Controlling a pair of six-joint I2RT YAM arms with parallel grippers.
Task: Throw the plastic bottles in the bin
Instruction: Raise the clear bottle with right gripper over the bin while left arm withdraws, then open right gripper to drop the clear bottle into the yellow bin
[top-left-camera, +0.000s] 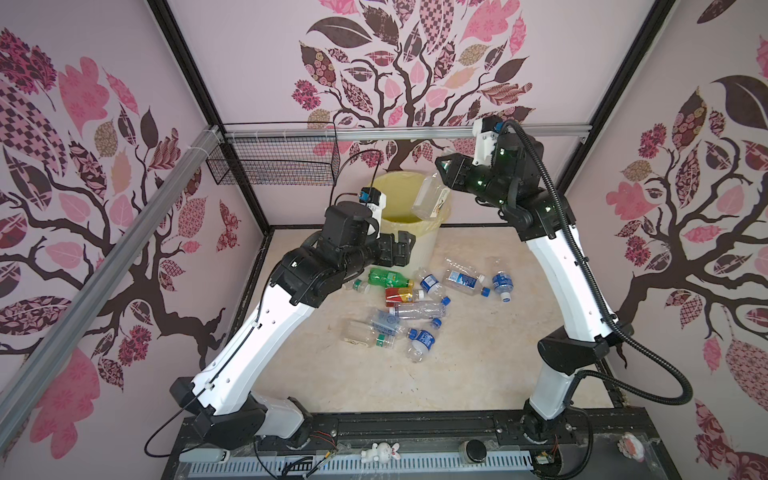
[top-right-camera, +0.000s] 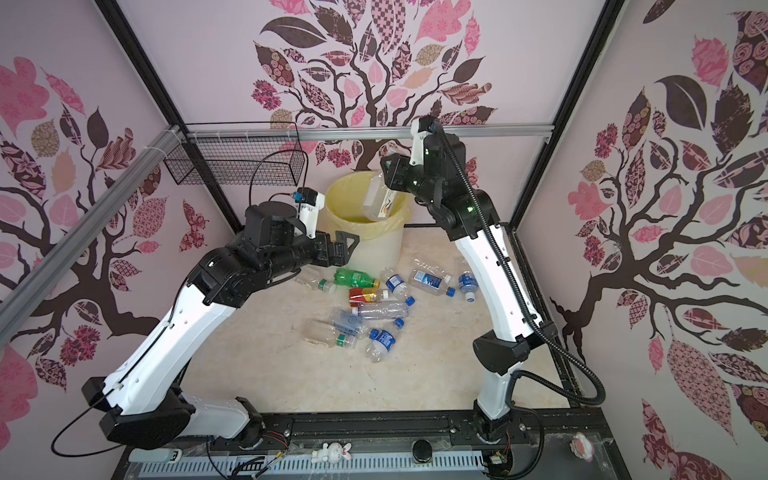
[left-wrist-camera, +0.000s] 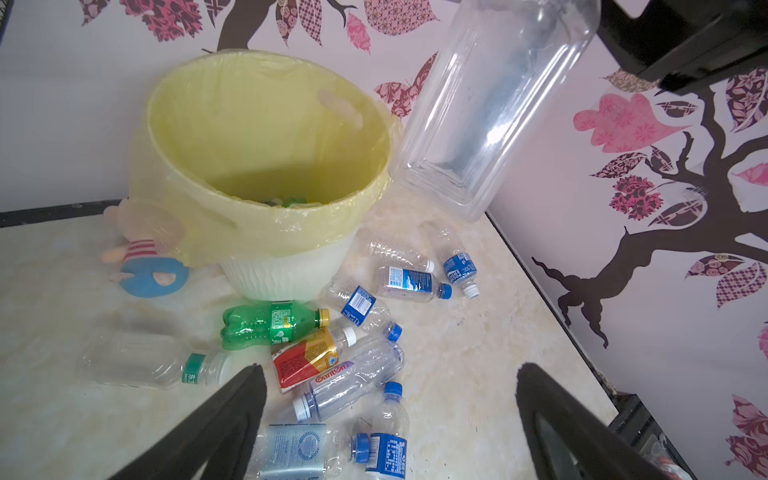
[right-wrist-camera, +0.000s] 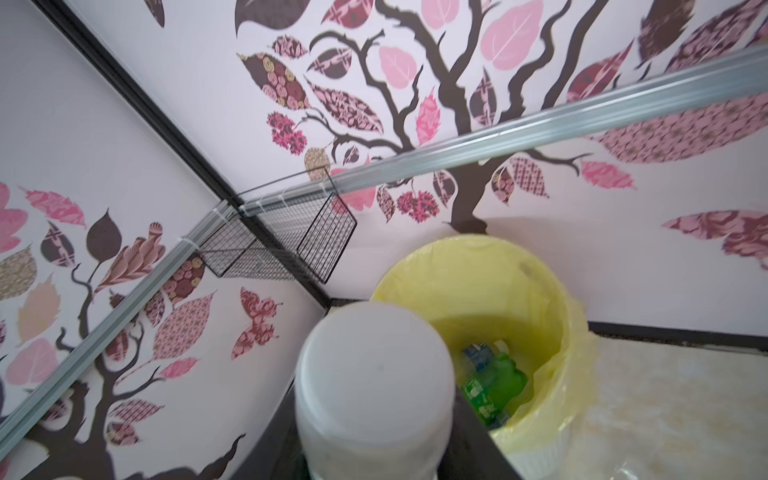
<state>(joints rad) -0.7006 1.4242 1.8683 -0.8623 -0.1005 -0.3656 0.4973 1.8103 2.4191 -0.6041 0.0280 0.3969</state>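
You're at the drop: your right gripper (top-left-camera: 444, 172) is clenched on the clear bottle (top-left-camera: 430, 197), which seems to hang tilted over the bin (top-left-camera: 424, 227), so centre it and let go, then send your left gripper (top-left-camera: 399, 249), spread empty beside the bin, for the bottles (top-left-camera: 415, 307) lying before it.

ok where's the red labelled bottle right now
In a top view the red-labelled bottle lies on its side mid-table, in the pile in front of the bin, between the green bottle and a long clear bottle.
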